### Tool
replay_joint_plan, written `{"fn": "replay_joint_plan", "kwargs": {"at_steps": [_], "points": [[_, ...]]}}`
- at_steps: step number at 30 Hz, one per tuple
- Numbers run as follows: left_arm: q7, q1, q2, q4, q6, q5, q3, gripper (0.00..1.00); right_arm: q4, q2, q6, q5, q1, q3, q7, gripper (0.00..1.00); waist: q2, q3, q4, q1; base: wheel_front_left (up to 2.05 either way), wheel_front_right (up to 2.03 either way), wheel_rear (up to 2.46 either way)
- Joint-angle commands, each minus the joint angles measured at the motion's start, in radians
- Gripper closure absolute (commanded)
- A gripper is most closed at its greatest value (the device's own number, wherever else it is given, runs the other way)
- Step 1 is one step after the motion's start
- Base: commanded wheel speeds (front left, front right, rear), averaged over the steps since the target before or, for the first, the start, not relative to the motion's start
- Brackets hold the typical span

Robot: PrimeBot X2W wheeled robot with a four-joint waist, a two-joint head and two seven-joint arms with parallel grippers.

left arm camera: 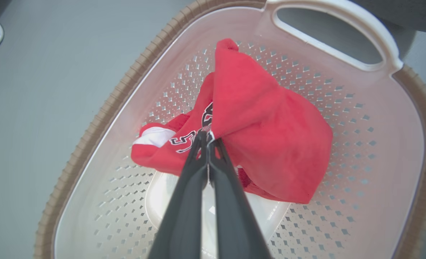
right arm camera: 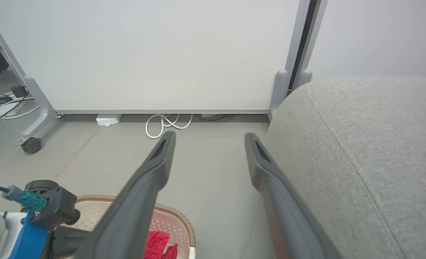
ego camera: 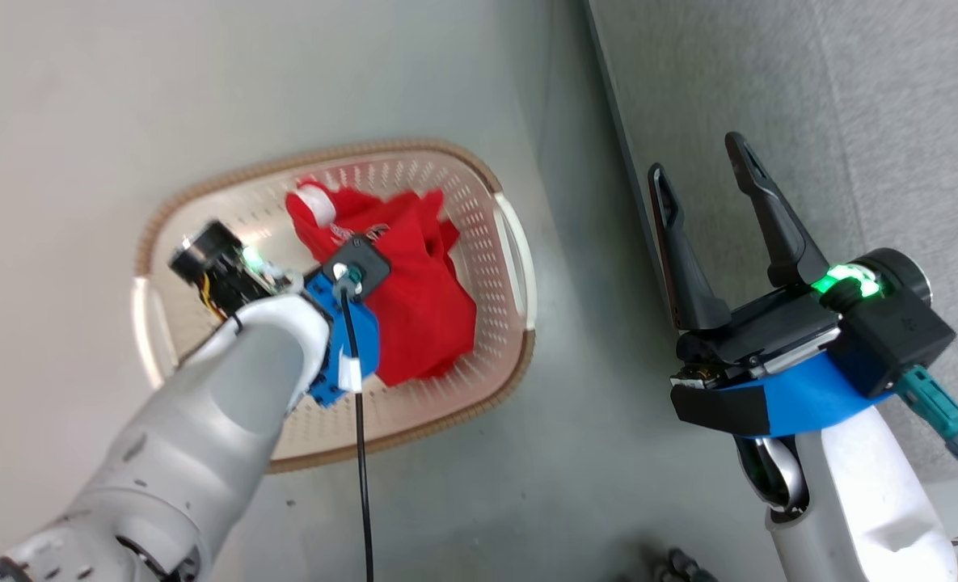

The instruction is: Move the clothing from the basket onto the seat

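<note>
Judged the clothing (left arm camera: pixel 270 144) soft, limp and light: thin fabric, bound to sag and trail below any pinch, with nothing to break and little chance of slipping from a bunched grip. Saw the left end effector (left arm camera: pixel 207 138) clenched on a raised fold near the middle of the heap, jaws pressed together with red cloth gathered at the tips. Reckoned that a fair place to take hold, a gathered ridge rather than one flat layer. Feared only a loose tail dragging against the wall on the way up, or a second piece left behind. Could not tell the number of garments in the heap.

Found it crumpled at the centre of the basket (left arm camera: pixel 378 162), down on the perforated bottom and well short of the goal. Noted a bright red throughout, a white band (left arm camera: pixel 155 136) at the left end, and black-and-white lettering (left arm camera: pixel 186 140) half hidden just beside the tips.

Further right, past a strip of grey floor (ego camera: pixel 592 453), saw the right end effector (ego camera: pixel 697 159) released, jaws spread wide and grasping nothing, raised near the edge of the seat (ego camera: pixel 850 121). Took the seat for broad, grey and woven, an easy surface for dropping soft cloth.
</note>
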Motion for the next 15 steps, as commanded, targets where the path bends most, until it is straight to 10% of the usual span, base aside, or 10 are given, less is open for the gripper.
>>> {"fn": "replay_joint_plan", "kwargs": {"at_steps": [1, 15], "points": [[-0.016, 0.021, -0.009, 0.0, -0.003, -0.014, 0.009, 1.0, 0.013, -0.001, 0.0, -0.007, -0.013, -0.003, -0.003, 0.0, -0.0001, -0.086, 0.037, 0.0, 0.0, 0.0, 0.0], [-0.097, 0.144, -0.056, -0.075, -0.005, -0.114, 0.069, 1.0, 0.126, -0.001, 0.0, -0.032, 0.042, -0.019, 0.039, 0.0, -0.0001, -0.385, 0.127, 0.0, 0.0, 0.0, 0.0]]}}
